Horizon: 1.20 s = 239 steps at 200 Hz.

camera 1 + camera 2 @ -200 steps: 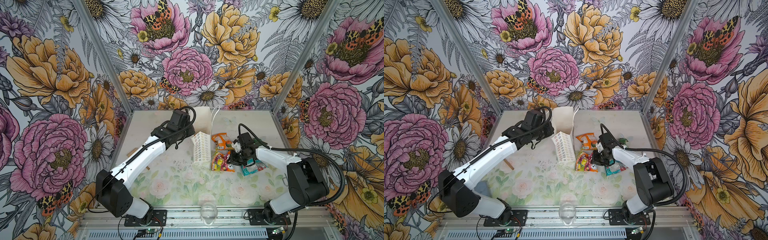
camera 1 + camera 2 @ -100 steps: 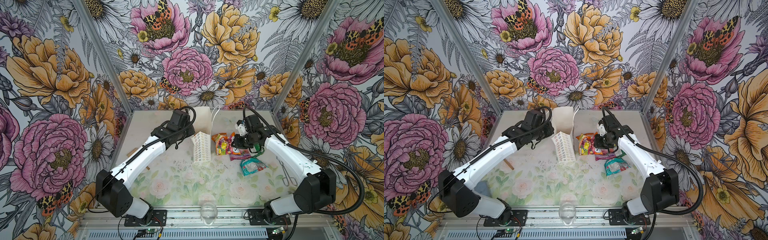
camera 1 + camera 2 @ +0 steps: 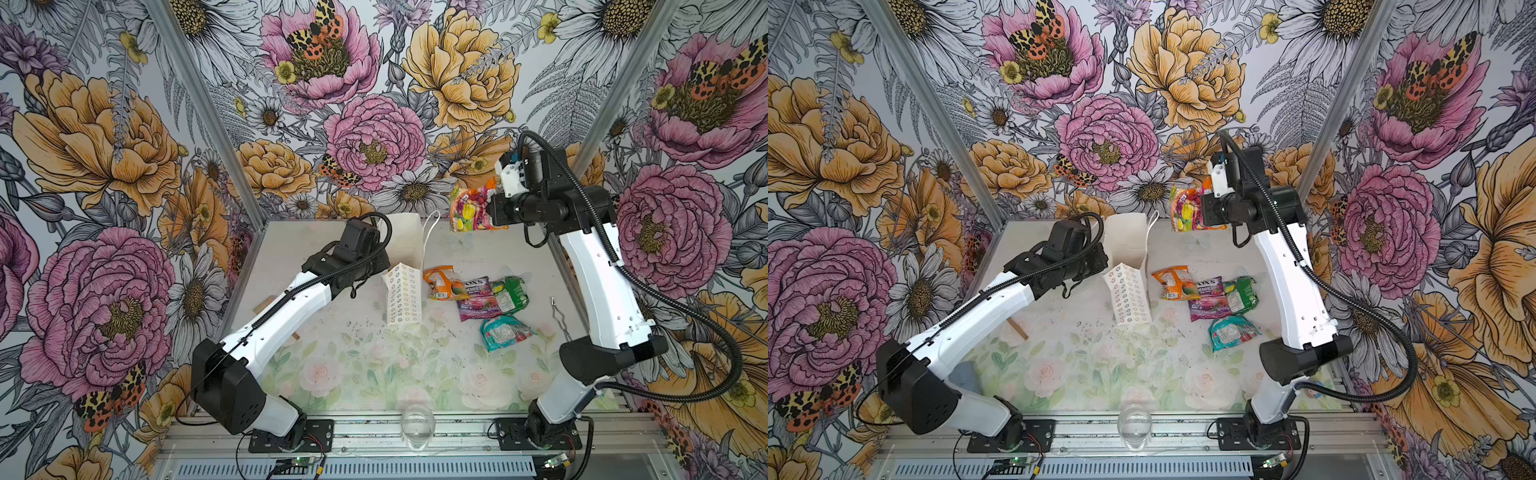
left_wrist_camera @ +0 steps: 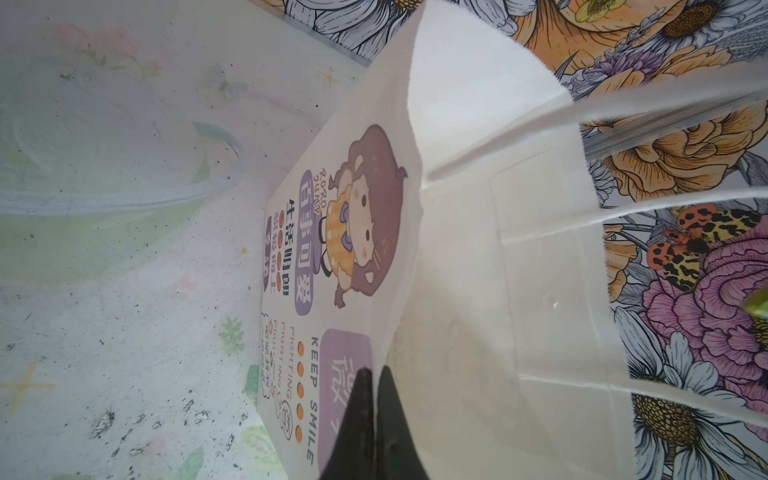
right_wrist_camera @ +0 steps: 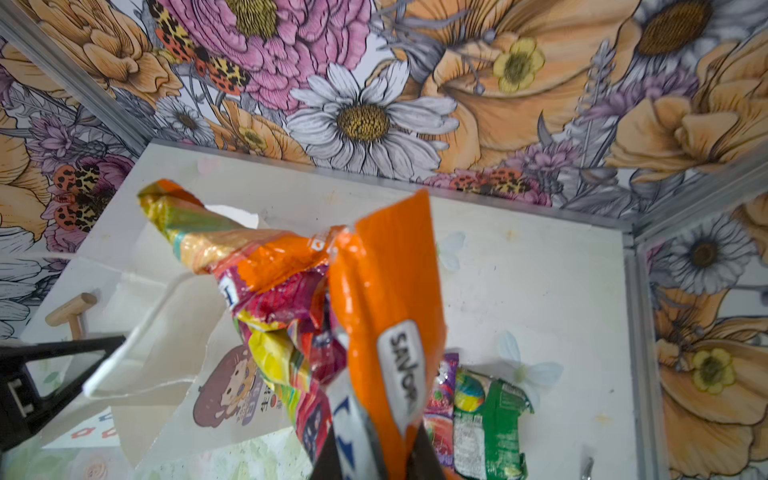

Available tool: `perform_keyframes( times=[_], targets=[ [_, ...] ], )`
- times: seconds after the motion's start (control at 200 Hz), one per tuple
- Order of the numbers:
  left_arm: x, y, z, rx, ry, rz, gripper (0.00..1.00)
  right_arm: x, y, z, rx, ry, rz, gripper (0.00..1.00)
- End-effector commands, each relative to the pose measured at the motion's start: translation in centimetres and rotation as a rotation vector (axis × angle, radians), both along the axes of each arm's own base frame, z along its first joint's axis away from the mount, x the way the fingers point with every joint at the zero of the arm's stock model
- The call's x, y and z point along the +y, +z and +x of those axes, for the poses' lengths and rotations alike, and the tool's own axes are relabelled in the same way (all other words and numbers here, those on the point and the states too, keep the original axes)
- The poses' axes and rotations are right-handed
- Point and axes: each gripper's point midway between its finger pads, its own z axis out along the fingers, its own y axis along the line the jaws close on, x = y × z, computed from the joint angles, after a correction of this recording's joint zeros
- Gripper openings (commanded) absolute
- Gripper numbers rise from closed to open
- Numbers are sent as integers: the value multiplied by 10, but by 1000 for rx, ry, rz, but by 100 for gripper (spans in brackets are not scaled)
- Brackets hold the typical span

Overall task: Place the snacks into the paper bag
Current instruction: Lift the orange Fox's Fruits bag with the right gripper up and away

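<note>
Right gripper (image 3: 493,211) is raised high, to the right of the paper bag (image 3: 401,297), jaws pinched on the lifted packet (image 3: 469,208), an orange crinkled one with fruit print, which sticks out sideways toward the bag but hangs clear of it; the fingertips are buried in foil in both top views, and the right wrist view shows only dark finger stubs at the frame's edge, the packet filling the middle, its lettering broken by folds. The bag stands upright toward the back middle of the table (image 3: 353,374), mouth open upward, one cord handle (image 5: 137,332) standing free; its inner bottom is out of sight. Left gripper (image 4: 374,384) is hidden behind its own wrist in the top views; the left wrist view shows two black fingers pressed together on the bag's rim, one on the printed outer face, one inside, finger bases cut off. Four more snacks lie flat just right of the bag: orange packet (image 3: 442,283) nearest it, purple packet (image 3: 478,299) overlapping with it and with the green packet (image 3: 510,293), brand letters partly covered, teal packet (image 3: 505,332) nearer the front, against the purple one. A clear glass (image 3: 417,422) sits at the front rail, faint; a thin metal tool (image 3: 559,313) lies by the right arm, too small to name
</note>
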Motion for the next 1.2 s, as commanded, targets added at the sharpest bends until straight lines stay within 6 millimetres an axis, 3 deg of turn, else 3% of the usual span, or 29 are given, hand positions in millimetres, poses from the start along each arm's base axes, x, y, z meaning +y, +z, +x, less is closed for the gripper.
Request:
perform_keyframes(
  times=[0.0,0.25,0.465,0.56,0.941,1.191],
  targets=[
    [-7,3,2,-1,-32,-4,0,0,23,7,-85,26,-39,0],
    [-8,2,3,0,-34,-2,0,31,67,34,-292,98,39,0],
    [-7,3,3,-2,-33,-2,0,56,88,44,-403,122,60,0],
    [-8,3,2,-2,-35,0,0,71,84,50,-408,148,67,0],
    [-7,4,0,-6,-35,2,0,127,36,67,-351,231,-20,0],
    [-5,4,-2,-10,-31,5,0,137,10,68,-324,233,-156,0]
  ],
)
